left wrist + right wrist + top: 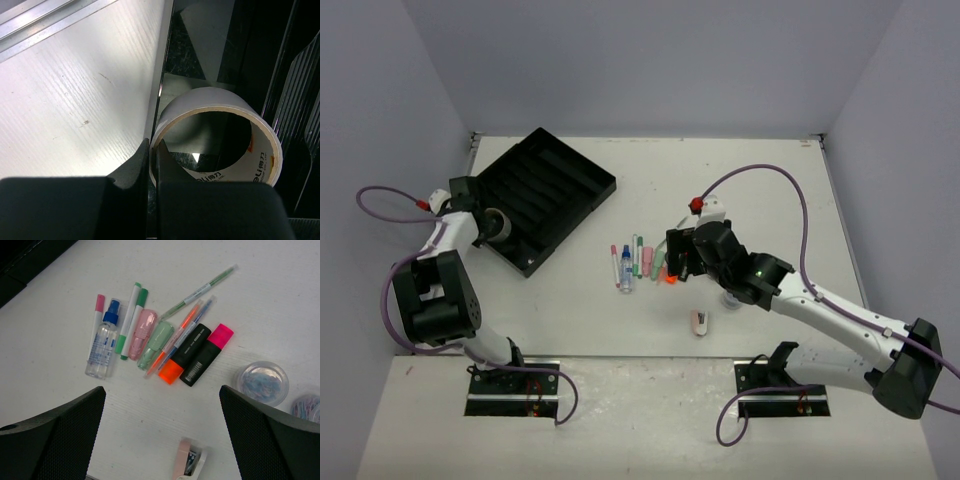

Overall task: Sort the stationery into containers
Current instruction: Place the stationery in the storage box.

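White tape ring (215,140): wall pinched in the closed left gripper (151,150), inside the tray (570,170), just within its rim.
Empty right gripper (161,390): jaws fully apart, pens (150,335) just ahead, stapler-like piece on the table (125,415) between fingers.
Two jars (262,382): beside its right finger, clear only in the wrist view.

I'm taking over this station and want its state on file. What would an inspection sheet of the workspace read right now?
Surface: white table, faint scuffs in the left wrist view.
Job's things: black tray far left, compartments look empty; tape ring at its near edge; pens and markers in a row mid-table; two clear jars beside them; stapler-like piece nearer the bases.
Clutter: small spray bottle lying among the pens.
Grippers: left gripper shut on the tape ring's wall; right gripper open above the pens, holding nothing.
Cables: purple cables loop from each arm, clear of the items.
Surroundings: plain pale walls; nothing else seen.
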Robot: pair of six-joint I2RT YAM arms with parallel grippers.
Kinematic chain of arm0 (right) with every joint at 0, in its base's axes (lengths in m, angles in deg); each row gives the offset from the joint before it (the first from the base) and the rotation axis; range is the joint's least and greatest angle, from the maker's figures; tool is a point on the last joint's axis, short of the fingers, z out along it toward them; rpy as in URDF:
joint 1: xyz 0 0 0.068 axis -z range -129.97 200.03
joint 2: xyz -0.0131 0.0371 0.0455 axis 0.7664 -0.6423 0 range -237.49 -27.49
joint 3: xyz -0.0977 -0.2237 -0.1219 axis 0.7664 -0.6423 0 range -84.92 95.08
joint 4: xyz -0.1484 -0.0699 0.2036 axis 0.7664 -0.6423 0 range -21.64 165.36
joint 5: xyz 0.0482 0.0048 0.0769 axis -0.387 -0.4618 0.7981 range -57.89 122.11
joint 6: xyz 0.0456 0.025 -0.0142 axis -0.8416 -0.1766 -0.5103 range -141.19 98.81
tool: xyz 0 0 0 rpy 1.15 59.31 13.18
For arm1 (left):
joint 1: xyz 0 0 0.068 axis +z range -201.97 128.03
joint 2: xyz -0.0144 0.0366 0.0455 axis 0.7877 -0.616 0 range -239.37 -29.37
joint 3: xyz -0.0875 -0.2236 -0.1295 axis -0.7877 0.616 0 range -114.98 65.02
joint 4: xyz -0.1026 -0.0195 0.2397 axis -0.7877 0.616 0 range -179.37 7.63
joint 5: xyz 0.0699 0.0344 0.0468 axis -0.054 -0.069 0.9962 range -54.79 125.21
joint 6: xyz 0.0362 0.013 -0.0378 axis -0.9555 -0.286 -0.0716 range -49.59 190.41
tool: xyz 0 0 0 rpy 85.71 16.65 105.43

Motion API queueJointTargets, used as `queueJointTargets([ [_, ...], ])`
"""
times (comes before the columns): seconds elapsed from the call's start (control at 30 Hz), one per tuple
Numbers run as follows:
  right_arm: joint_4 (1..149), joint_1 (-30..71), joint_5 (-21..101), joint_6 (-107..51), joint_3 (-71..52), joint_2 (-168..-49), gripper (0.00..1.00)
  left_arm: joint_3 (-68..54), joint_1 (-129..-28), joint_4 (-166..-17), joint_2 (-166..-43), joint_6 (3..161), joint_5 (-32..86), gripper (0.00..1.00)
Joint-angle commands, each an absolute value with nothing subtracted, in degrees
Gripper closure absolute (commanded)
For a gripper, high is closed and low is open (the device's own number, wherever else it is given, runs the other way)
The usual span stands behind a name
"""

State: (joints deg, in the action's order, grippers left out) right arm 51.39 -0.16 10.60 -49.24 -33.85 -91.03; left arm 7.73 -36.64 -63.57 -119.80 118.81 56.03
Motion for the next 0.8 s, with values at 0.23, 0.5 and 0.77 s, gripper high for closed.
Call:
queueJointTargets([
  [0.23, 53.0, -0.1, 9.7, -49.6, -33.3, -91.7, 0.01, 0.7, -36.5, -59.2, -123.3, 116.4, 59.9, 1.00],
  [0.5, 52.9, -0.1, 9.8, -49.6, -33.2, -91.8, 0.01, 0.2, -36.5, -59.9, -125.6, 115.7, 58.6, 1.00],
  [0.77, 52.9, -0.1, 10.0, -49.8, -33.1, -92.1, 0.01, -1.4, -36.9, -59.0, -125.7, 114.4, 60.0, 1.00],
])
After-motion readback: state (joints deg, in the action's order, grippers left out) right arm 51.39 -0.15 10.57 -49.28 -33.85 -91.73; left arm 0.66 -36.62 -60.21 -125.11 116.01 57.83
